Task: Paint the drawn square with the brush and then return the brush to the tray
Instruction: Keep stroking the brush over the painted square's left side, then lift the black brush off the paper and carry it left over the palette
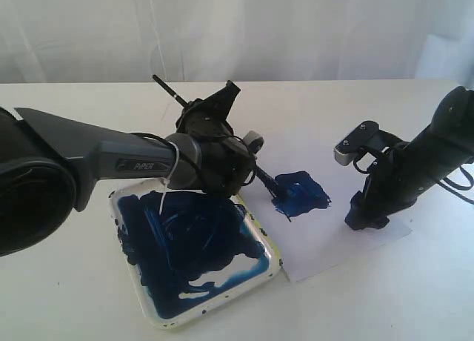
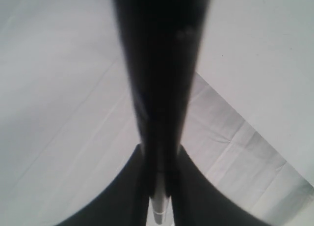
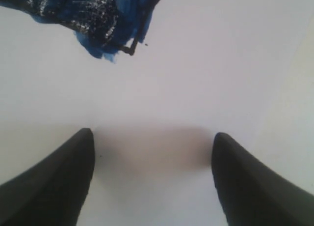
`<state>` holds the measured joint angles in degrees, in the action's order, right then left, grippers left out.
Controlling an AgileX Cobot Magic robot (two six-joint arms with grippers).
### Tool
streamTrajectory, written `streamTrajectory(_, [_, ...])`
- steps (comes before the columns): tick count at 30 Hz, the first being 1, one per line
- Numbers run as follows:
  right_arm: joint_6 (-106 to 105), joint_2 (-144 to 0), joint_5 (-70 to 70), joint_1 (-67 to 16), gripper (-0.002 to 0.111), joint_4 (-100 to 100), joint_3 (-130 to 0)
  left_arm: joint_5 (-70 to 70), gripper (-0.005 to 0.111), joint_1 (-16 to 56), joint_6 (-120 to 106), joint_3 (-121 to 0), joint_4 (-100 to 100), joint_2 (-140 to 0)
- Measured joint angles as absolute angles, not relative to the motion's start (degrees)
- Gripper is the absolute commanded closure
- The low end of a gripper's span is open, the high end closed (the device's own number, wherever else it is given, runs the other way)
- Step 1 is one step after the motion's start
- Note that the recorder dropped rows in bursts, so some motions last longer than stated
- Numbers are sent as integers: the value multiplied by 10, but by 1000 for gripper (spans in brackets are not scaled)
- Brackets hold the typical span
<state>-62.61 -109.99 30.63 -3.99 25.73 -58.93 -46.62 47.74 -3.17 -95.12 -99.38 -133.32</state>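
My left gripper [image 1: 241, 167] stands clamped on the brush [image 1: 169, 89], its two dark fingers [image 2: 196, 196] pressed against the black handle. The handle slants from a free end pointing toward the back of the table [image 1: 74, 311] down to a paint-wet tip at the left edge of the drawn square [image 1: 301, 193], as the exterior view shows it. The square is smeared dark blue across nearly its whole face, with paint spilling past the outline in places. In the right wrist view, one black corner of the outline shows at the edge of the smear. The square lies on a white paper sheet [image 1: 333, 241] toward the middle of the table. I cannot tell whether the bristles touch the paper. The tray [image 1: 272, 267], white with a yellowish speckled rim and awash in dark blue, sits below the left arm, just beside the sheet. My right gripper [image 3: 153, 132] hangs low over bare paper to the right of the square, its jaws wide apart with nothing between them and a soft shadow beneath.
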Motion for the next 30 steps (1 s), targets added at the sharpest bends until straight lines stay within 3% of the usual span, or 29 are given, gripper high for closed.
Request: streamTrajectory(30, [-625,-1100,306,-40,45,257,-589,-466,107,467,-22,-951,-995,-1349])
